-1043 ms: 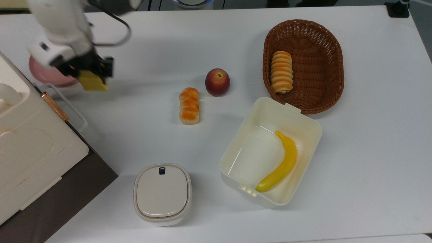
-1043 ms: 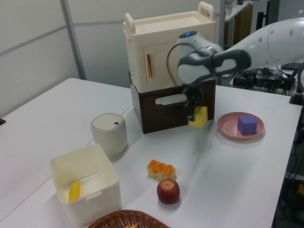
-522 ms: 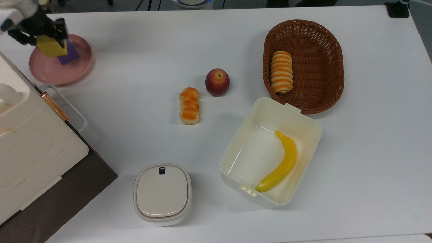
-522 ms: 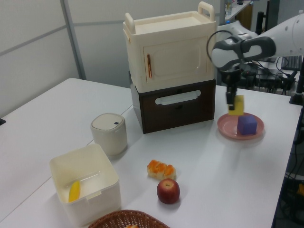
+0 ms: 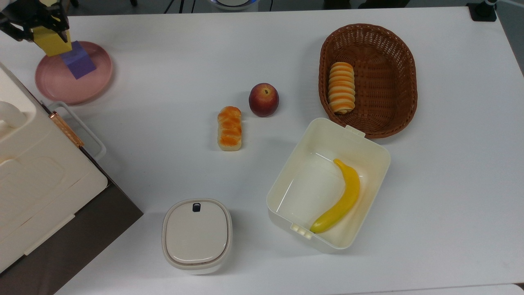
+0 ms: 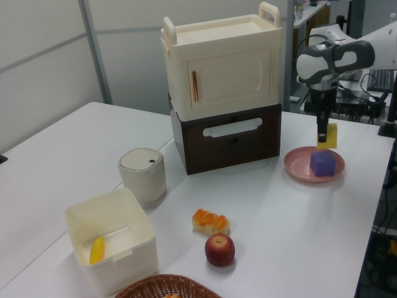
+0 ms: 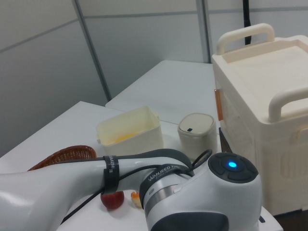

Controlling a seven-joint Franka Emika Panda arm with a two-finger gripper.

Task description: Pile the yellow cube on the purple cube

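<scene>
You have the yellow cube (image 5: 52,41) clamped in the pincer (image 5: 39,24), lifted off the counter (image 5: 204,61) at the top view's upper left corner. In the left view the yellow cube (image 6: 327,135) hangs above the pink plate (image 6: 298,166), a clear gap over the purple cube (image 6: 322,163) and set a little toward the far side of it. The block is equal on all sides, so look to its faces: in the top view they are turned slightly against the picture's edges, and in the left view it hangs roughly upright, its bottom face close to level.

The purple cube (image 5: 77,64) sits flat on the pink plate (image 5: 96,86), its square top rotated so one corner points toward the top view's lower left. In the top view the yellow block overlaps its upper left corner.

The plate lies beside the cream and brown cabinet (image 6: 223,105).
</scene>
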